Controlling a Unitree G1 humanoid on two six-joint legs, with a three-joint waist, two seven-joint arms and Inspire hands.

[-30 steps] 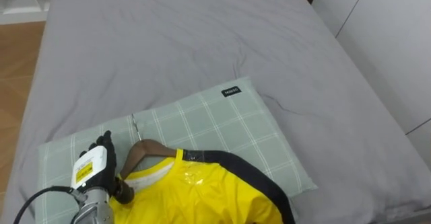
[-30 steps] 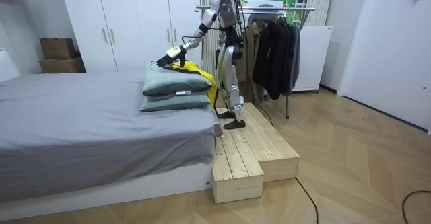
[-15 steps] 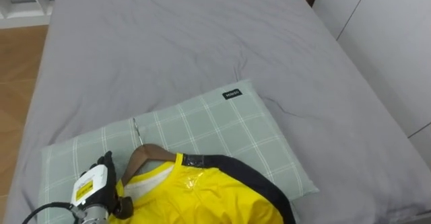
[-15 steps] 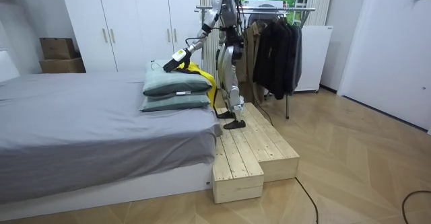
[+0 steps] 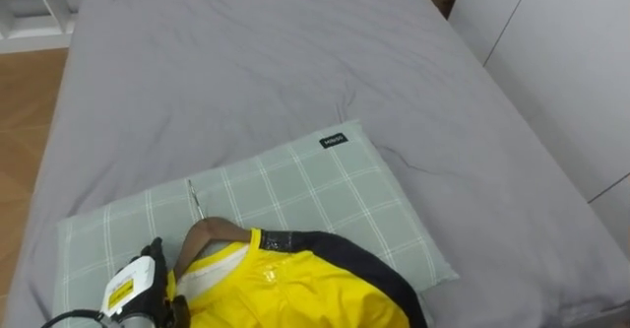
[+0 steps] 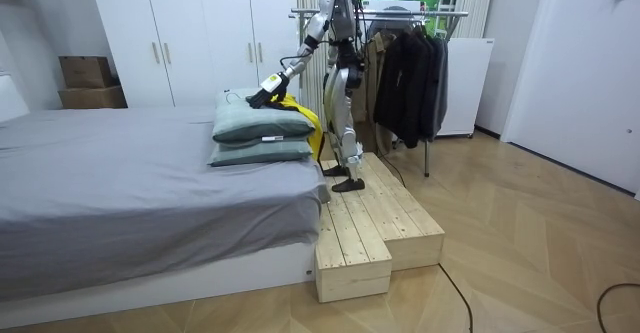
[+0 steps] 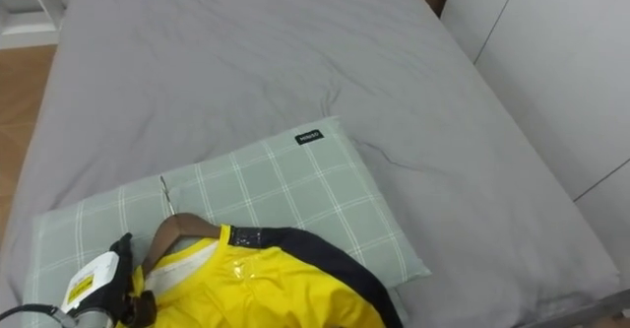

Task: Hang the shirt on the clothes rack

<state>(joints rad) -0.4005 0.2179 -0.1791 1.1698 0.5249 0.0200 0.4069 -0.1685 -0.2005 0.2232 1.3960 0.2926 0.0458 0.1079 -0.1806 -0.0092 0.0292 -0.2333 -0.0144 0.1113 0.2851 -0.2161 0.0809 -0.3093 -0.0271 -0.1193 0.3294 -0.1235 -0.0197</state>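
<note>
Grey bed, checked pillow (yellow shirt atop), left hand, fingers beside hanger, wardrobes

Soft, even indoor light

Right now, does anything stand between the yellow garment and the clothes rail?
Only the robot itself, it seems, standing between them. The left hand is beside the hanger inside the yellow garment; dark coats crowd the clothes rail on the room view's right.

Left hand beside yellow garment atop stacked pillows
</note>
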